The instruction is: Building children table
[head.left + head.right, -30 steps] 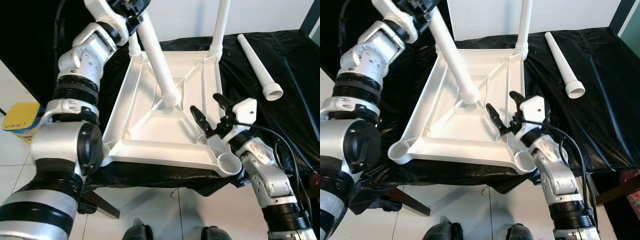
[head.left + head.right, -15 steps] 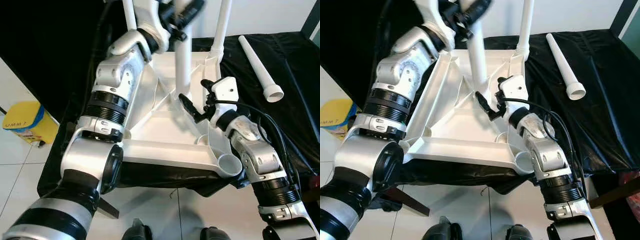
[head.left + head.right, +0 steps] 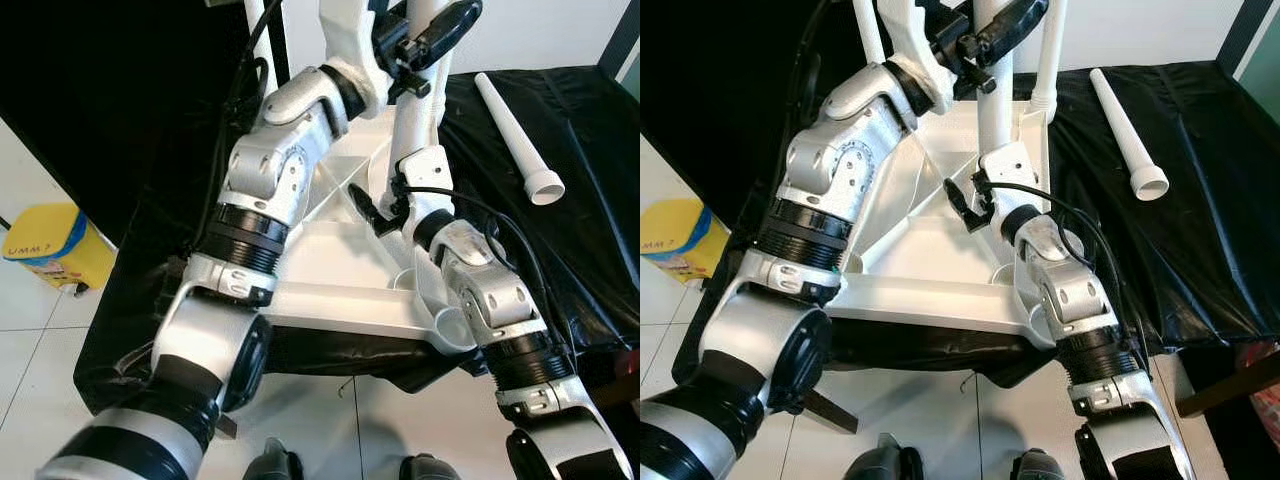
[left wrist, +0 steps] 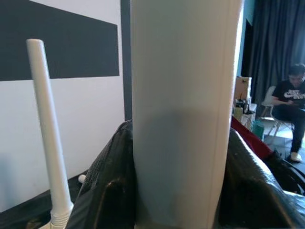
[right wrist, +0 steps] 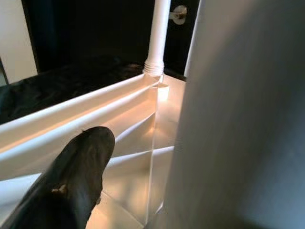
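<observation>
Clamped around an upright white table leg (image 3: pixel 352 25), the left gripper (image 3: pixel 425 35) reaches across high over the upturned white tabletop (image 3: pixel 330 265), which lies underside-up on a black-draped surface (image 3: pixel 590 170). Lower down in the left eye view, the right gripper (image 3: pixel 375 205) sits close against the base of that leg area, one black finger (image 3: pixel 362 203) pointing over the ribbed underside; its second finger is hidden, so whether it is spread or closed cannot be told. A loose white leg (image 3: pixel 518 135) lies apart on the black cover to the robot's right, and a yellow container (image 3: pixel 45 245) on the tiled floor to the left bears writing reading roughly "UMM ?". From the left wrist view, the gripped leg (image 4: pixel 183 114) stands between both black fingers (image 4: pixel 112 186), with another mounted leg (image 4: pixel 47 129) beside it and a seated person (image 4: pixel 290 107) far off. The right wrist view shows one dark fingertip (image 5: pixel 71 181) over the tabletop's ribs (image 5: pixel 143 143), a white leg (image 5: pixel 238 119) right alongside.
</observation>
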### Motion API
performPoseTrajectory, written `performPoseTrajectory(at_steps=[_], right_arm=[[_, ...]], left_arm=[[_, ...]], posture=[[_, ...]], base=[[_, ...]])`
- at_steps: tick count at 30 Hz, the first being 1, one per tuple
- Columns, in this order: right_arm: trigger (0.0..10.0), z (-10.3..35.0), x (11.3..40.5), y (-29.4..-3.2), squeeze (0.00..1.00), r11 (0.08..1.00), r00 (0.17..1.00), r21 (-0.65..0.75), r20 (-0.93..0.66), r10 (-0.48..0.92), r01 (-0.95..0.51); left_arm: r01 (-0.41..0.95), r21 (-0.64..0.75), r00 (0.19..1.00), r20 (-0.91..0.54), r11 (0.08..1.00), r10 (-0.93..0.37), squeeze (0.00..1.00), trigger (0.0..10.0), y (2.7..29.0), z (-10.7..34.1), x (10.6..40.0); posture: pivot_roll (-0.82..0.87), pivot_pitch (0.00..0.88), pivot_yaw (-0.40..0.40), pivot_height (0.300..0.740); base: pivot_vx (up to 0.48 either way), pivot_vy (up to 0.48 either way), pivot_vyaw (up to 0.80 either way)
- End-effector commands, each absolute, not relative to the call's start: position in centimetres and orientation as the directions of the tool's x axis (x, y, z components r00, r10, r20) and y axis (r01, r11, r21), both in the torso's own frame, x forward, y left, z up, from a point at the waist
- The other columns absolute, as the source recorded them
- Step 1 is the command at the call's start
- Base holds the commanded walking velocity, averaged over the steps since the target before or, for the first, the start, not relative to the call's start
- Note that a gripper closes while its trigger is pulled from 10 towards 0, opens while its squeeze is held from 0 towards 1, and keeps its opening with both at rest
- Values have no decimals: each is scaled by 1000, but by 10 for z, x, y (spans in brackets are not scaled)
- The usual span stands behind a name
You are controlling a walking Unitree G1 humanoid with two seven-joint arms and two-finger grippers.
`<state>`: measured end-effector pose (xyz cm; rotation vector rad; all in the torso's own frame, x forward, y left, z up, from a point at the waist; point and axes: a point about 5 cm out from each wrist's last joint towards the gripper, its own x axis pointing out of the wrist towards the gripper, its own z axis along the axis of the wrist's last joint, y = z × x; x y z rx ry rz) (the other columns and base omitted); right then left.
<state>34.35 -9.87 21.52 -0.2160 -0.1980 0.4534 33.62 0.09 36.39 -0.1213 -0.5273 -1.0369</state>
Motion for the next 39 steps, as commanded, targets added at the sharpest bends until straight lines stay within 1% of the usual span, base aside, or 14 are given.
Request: performPoseTrajectory(at_steps=[1, 6, 12, 13, 15, 16, 18, 19, 26, 34, 35, 37, 38, 39], right_arm=[[10000, 216, 345, -93, 0, 870, 875, -254, 138, 464, -422], [10000, 221, 346, -92, 0, 873, 870, -256, 169, 463, -415], [10000, 223, 345, -91, 0, 874, 864, -253, 190, 466, -415], [7412, 224, 345, -91, 0, 874, 862, -252, 197, 466, -415], [7412, 224, 345, -91, 0, 876, 863, -249, 201, 464, -413], [4431, 224, 346, -91, 0, 878, 864, -245, 203, 462, -412], [4431, 224, 346, -91, 0, 879, 864, -243, 204, 461, -411], [0, 224, 346, -92, 0, 880, 864, -236, 206, 459, -412], [0, 219, 345, -93, 0, 890, 872, -197, 197, 448, -412], [0, 218, 347, -96, 0, 909, 889, -156, 197, 413, -387], [2784, 218, 348, -97, 0, 916, 896, -138, 196, 398, -376], [2784, 218, 348, -98, 0, 920, 900, -130, 195, 390, -371], [10000, 217, 349, -99, 0, 925, 906, -121, 192, 378, -360], [10000, 217, 349, -100, 0, 930, 911, -113, 190, 366, -350]], left_arm=[[870, 167, 343, 474, 465, -811, 0, 10000, -9, 367, 327], [874, 172, 335, 465, 455, -819, 0, 10000, -13, 363, 323], [873, 168, 344, 457, 459, -821, 0, 10000, -14, 361, 322], [871, 165, 349, 453, 462, -820, 0, 10000, -13, 359, 323], [871, 164, 351, 451, 463, -821, 0, 10000, -13, 358, 324], [871, 162, 353, 448, 463, -821, 0, 10000, -13, 357, 324], [871, 162, 353, 447, 463, -822, 0, 10000, -13, 357, 324], [872, 161, 354, 447, 463, -822, 0, 10000, -13, 356, 324], [873, 164, 351, 444, 460, -824, 0, 10000, -18, 356, 320], [876, 162, 346, 448, 455, -825, 0, 10000, -15, 356, 321], [879, 156, 342, 453, 451, -823, 1000, 10000, -15, 357, 320], [881, 152, 341, 455, 449, -823, 1000, 10000, -15, 357, 320], [884, 147, 336, 459, 444, -822, 1000, 10000, -14, 357, 320], [886, 141, 334, 464, 441, -820, 1000, 10000, -14, 357, 320]], posture=[[-97, 45, 47, 740], [-95, 44, 50, 740], [-95, 45, 54, 740], [-95, 46, 54, 740], [-95, 46, 54, 740], [-95, 46, 54, 740], [-95, 47, 53, 740], [-95, 47, 53, 740], [-91, 47, 51, 740], [-87, 43, 50, 740], [-86, 43, 52, 740], [-86, 43, 52, 740], [-86, 43, 52, 740], [-86, 44, 53, 740]], base=[[0, 0, 0], [0, 0, 0], [0, 0, 0], [0, 0, 0], [0, 0, 0], [0, 0, 0], [0, 0, 0], [0, 0, 0], [0, 0, 0], [0, 0, 0], [0, 0, 0], [0, 0, 0], [0, 0, 0], [0, 0, 0]])
